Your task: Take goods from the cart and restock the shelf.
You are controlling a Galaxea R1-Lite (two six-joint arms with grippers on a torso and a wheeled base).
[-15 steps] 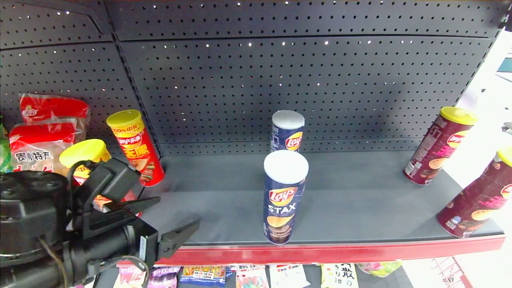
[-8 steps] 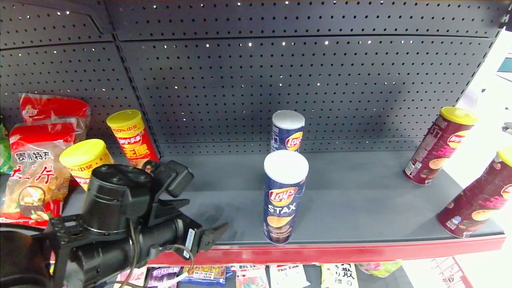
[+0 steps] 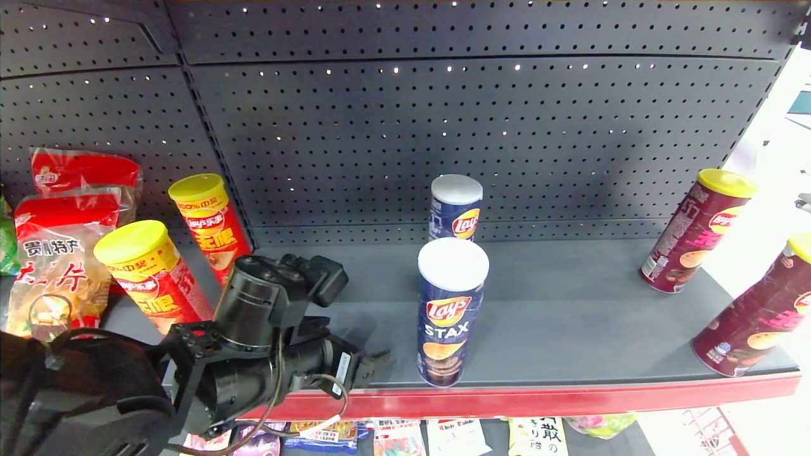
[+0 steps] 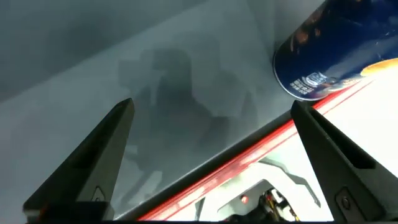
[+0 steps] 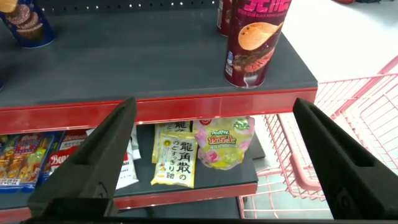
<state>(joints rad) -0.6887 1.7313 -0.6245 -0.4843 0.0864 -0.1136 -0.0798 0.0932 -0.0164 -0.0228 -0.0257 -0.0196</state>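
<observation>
Navy can (image 3: 447, 316), white lid (image 3: 453, 263)

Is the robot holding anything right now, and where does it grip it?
Nothing is held: the left end effector and the right end effector are both open and empty.

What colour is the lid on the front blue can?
White lid on the front blue can, clearest in the head view.
</observation>
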